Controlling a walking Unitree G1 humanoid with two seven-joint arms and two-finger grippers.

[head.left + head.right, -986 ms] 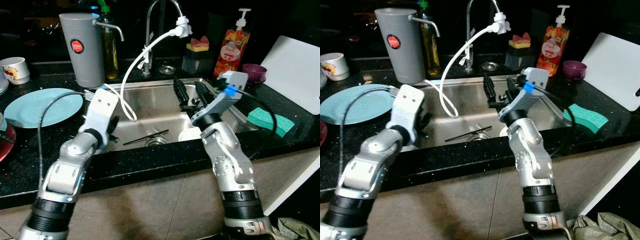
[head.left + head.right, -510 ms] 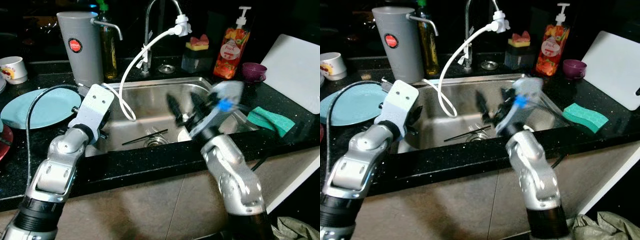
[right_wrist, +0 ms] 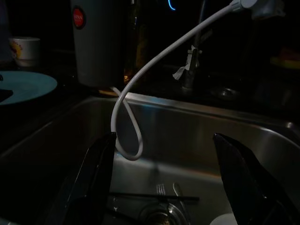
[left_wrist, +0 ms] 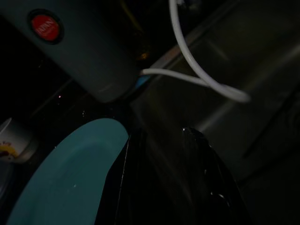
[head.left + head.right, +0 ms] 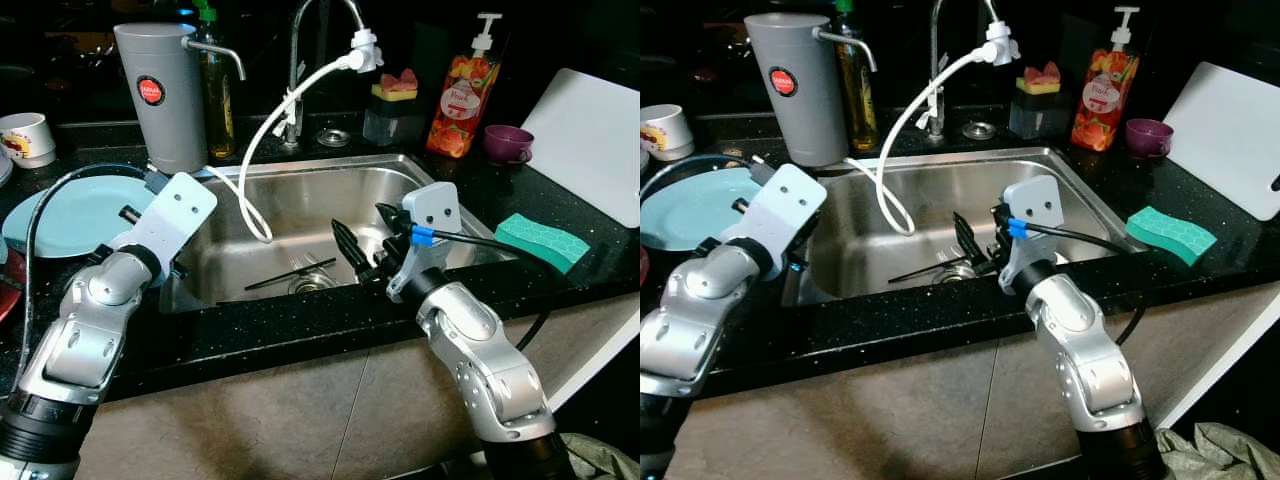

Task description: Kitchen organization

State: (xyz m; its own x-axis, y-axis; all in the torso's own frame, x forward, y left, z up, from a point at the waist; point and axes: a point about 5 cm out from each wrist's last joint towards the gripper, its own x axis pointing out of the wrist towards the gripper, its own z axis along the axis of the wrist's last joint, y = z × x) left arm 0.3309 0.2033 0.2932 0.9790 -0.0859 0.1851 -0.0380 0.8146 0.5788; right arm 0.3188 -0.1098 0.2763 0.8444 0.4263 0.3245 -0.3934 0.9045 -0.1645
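Observation:
The steel sink (image 5: 300, 195) holds a thin dark utensil (image 5: 290, 273) and a fork (image 3: 161, 190) near the drain, with a white dish (image 3: 225, 219) at the front right. My right gripper (image 5: 366, 238) hangs over the sink above these, open, with nothing between its fingers (image 3: 93, 183). My left arm (image 5: 160, 225) is over the sink's left rim. My left gripper (image 4: 161, 136) points at the counter between a teal plate (image 5: 60, 215) and the sink. A white hose (image 5: 262, 150) loops from the tap into the basin.
Behind the plate stands a grey jug (image 5: 165, 90), with a white mug (image 5: 25, 138) further left. A soap bottle (image 5: 458, 95), purple cup (image 5: 505, 143), green sponge (image 5: 545, 240) and white board (image 5: 590, 140) sit right of the sink. A red plate (image 5: 8, 290) lies at the left edge.
My right gripper has drawn back from the far part of the sink toward its front and dropped lower. My left arm has swung left, out of the basin toward the teal plate.

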